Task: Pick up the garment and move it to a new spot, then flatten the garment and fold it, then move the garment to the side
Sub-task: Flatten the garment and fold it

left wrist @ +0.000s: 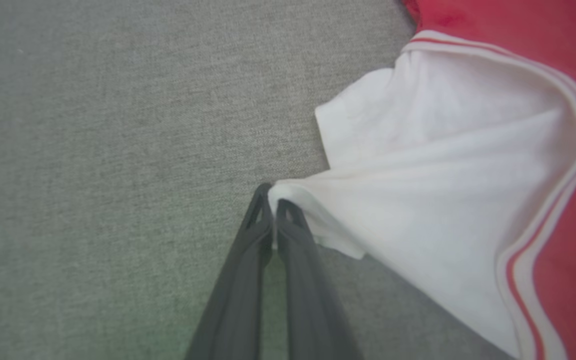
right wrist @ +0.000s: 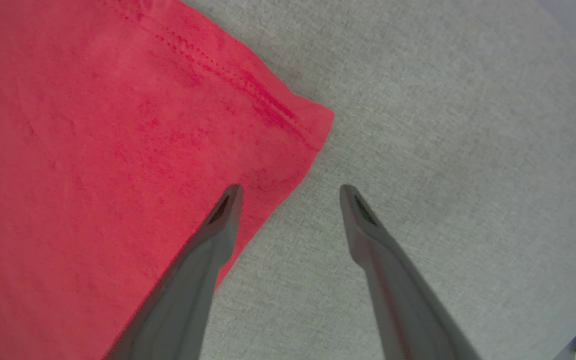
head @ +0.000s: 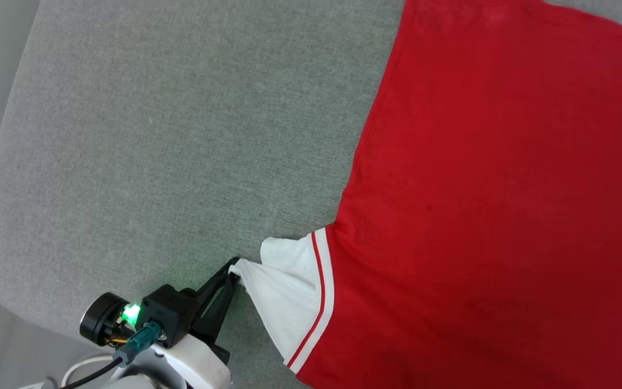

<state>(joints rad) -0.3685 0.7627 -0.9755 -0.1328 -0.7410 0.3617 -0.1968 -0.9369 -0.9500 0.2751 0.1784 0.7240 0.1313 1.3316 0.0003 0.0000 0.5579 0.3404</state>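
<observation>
Reaching in from the lower left of the head view, the left gripper [head: 234,272] is seen angled up and to the right across the grey fabric-covered surface [head: 154,135], with a small green lamp [head: 132,312] lit on the black wrist housing above a pale forearm. Its two dark fingers are pressed together on the pointed tip of the white sleeve [head: 289,292] of the garment [head: 494,189], and the cloth is pulled into a taut fold running to the fingertips. The pinch is shown close up in the left wrist view, where white fabric is caught between the tips. The sleeve is joined to the red body by red-and-white striped trim [head: 322,292]. The garment is laid flat over the right part of the surface, its red body spread wide and cut off by the head view's right and bottom edges. In the right wrist view the right gripper [right wrist: 290,192] is held over a hemmed red corner of the garment. Its fingers are spread wide apart with nothing between them, one tip over the red cloth and the other over bare grey surface. Whether either tip touches cannot be told.
</observation>
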